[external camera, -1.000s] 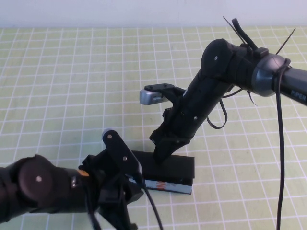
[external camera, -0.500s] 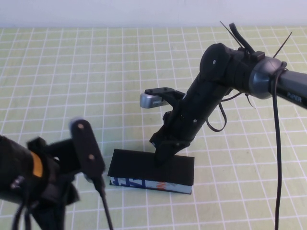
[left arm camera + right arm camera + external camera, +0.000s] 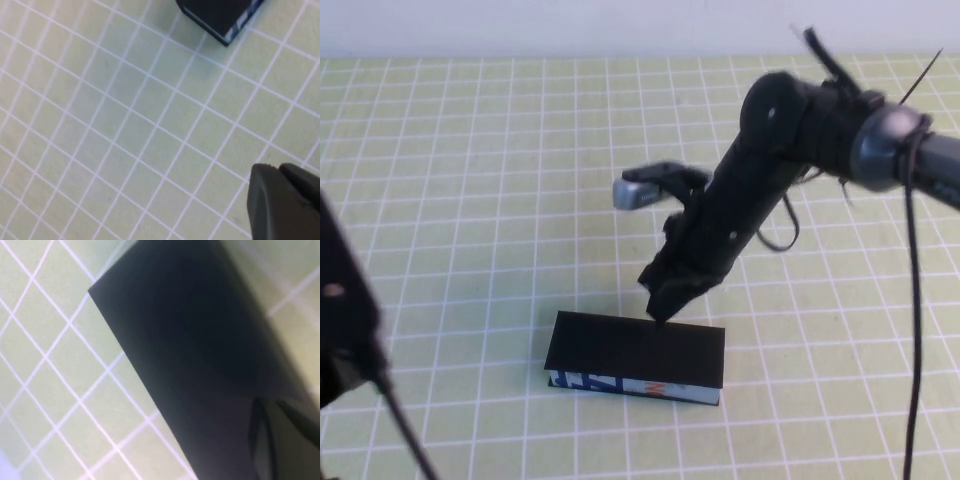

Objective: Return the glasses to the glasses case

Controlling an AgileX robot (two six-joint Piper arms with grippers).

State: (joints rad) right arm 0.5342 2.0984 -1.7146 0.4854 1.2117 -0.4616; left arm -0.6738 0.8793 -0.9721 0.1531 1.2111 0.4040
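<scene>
Where the green gridded table [image 3: 470, 180] fills the high view, the glasses case [image 3: 636, 357] lies near its front centre as a closed rectangular black box, its flat lid down and its long side running left to right. Along the front edge runs a light-blue printed strip with dark-blue marks toward the left and an orange mark near the middle. The glasses themselves are not visible in any view. The right gripper [image 3: 660, 305] points steeply down from the right arm, its tip just above, or perhaps touching, the rear edge of the lid near its middle; contact cannot be resolved, and whether its fingers are apart or together cannot be told. From the right wrist view the black lid [image 3: 200, 365] fills most of the field at very close range. The left gripper [image 3: 285, 202] is raised high over the table's left, well apart from the case, whose corner [image 3: 220, 17] appears far off in the left wrist view; its finger state cannot be told either.
</scene>
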